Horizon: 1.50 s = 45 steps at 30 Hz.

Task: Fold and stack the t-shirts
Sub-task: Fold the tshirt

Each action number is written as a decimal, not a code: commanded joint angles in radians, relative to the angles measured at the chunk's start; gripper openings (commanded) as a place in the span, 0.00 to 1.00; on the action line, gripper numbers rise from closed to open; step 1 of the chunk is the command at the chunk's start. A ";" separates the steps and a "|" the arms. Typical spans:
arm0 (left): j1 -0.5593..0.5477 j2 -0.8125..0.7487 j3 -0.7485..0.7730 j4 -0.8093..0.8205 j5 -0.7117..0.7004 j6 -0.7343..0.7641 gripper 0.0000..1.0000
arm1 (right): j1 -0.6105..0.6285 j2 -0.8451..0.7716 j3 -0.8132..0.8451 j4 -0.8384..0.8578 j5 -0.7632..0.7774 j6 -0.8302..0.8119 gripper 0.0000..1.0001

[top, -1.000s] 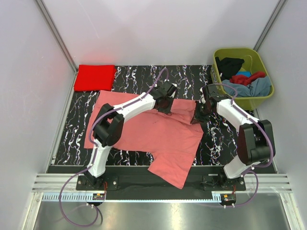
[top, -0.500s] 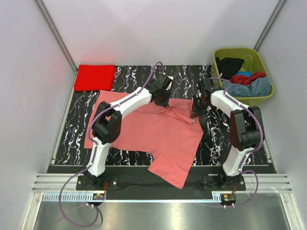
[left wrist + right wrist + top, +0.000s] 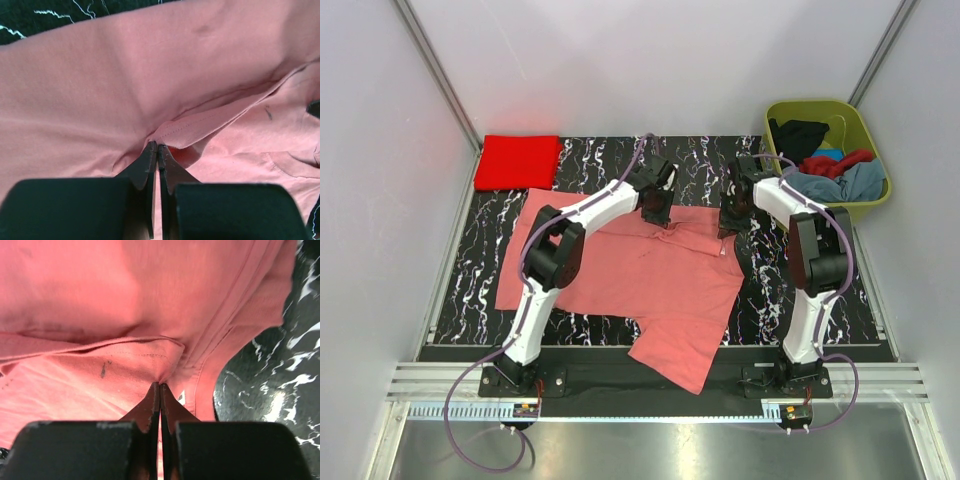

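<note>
The left fingers (image 3: 153, 159) (image 3: 658, 212) are pressed together with almost no gap, pinching a stitched fold of the pink shirt (image 3: 100, 90) (image 3: 640, 280) at their tips. The right fingers (image 3: 155, 399) (image 3: 728, 225) are fully closed, nipping the same shirt (image 3: 75, 290) at a hemmed fold near its edge, with bare surface (image 3: 270, 380) just to their right. The shirt lies spread on the surface (image 3: 470, 270) below both pairs. A folded red shirt (image 3: 517, 161) lies well left of the left fingers; the tub (image 3: 810, 102) of other shirts (image 3: 840, 178) stands right of the right fingers.

Tub (image 3: 810, 104) far right — red t-shirt (image 3: 517, 161) far left
</note>
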 commanded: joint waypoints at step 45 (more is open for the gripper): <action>0.103 0.098 0.139 -0.024 0.024 0.016 0.32 | -0.013 -0.037 0.183 -0.087 -0.092 0.035 0.36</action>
